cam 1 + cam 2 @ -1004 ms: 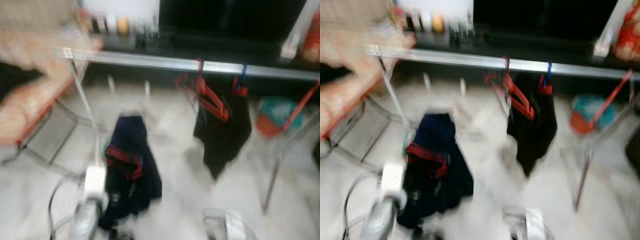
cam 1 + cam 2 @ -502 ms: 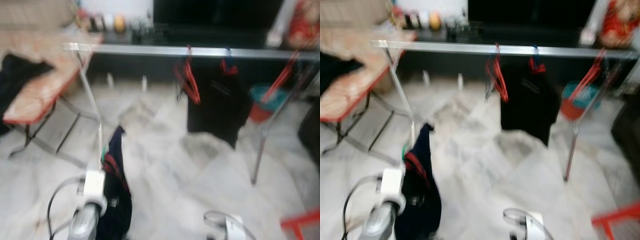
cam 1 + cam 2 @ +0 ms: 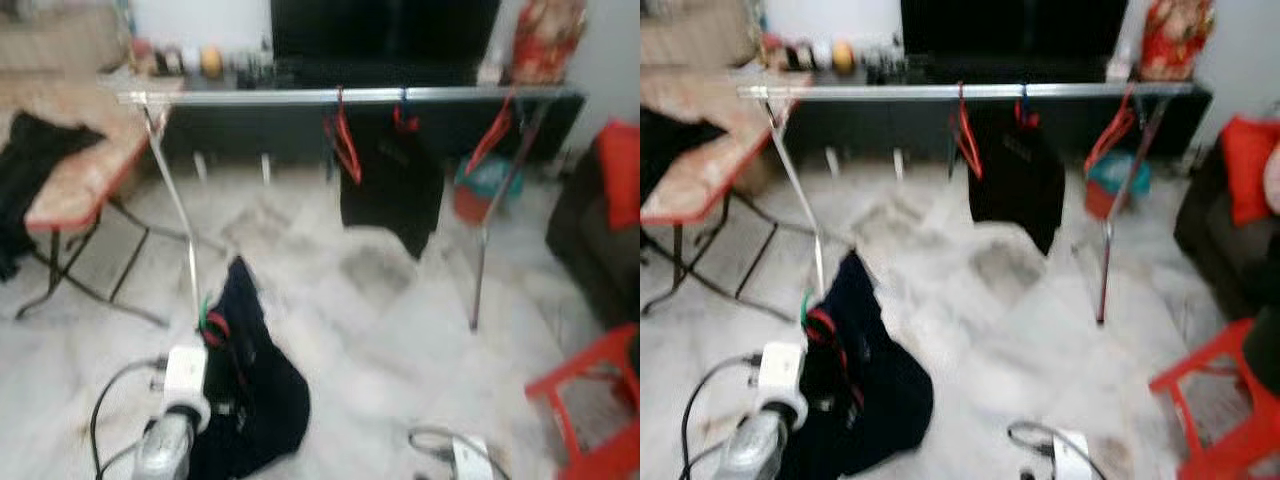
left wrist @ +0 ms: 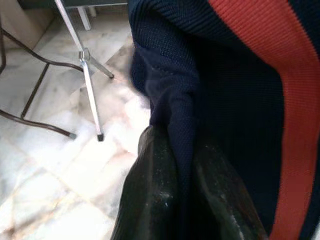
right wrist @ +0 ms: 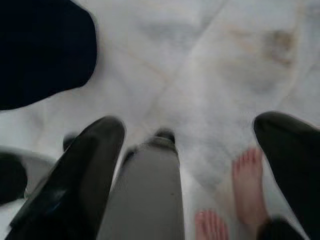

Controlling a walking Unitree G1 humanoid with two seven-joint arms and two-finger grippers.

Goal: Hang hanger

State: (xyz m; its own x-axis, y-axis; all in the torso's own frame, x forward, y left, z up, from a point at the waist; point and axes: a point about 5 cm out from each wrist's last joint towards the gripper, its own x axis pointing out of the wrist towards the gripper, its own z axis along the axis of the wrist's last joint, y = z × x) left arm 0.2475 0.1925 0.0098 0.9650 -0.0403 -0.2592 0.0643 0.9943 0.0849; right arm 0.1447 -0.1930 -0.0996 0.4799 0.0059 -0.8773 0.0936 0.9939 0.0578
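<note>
My left gripper (image 4: 182, 165) is shut on a navy garment (image 3: 252, 395) that hangs on a green hanger (image 3: 216, 327), low in front of me. The silver clothes rail (image 3: 300, 96) stands further ahead across the room. On it hang an empty red hanger (image 3: 341, 142), a black garment (image 3: 392, 185) on a blue hanger, and another red hanger (image 3: 492, 140) near its right end. My right gripper (image 5: 187, 127) is open above the marble floor, holding nothing.
A folding table (image 3: 75, 175) with cloth on it stands at the left. A red stool (image 3: 590, 400) and a dark sofa with a red cushion (image 3: 618, 185) are at the right. A teal and red bucket (image 3: 478, 188) sits behind the rack. A person's bare feet (image 5: 245, 185) are below my right gripper.
The camera has pulled back and turned right, so the rack looks farther off and the red stool and sofa have come into view. The garment stays in my left gripper.
</note>
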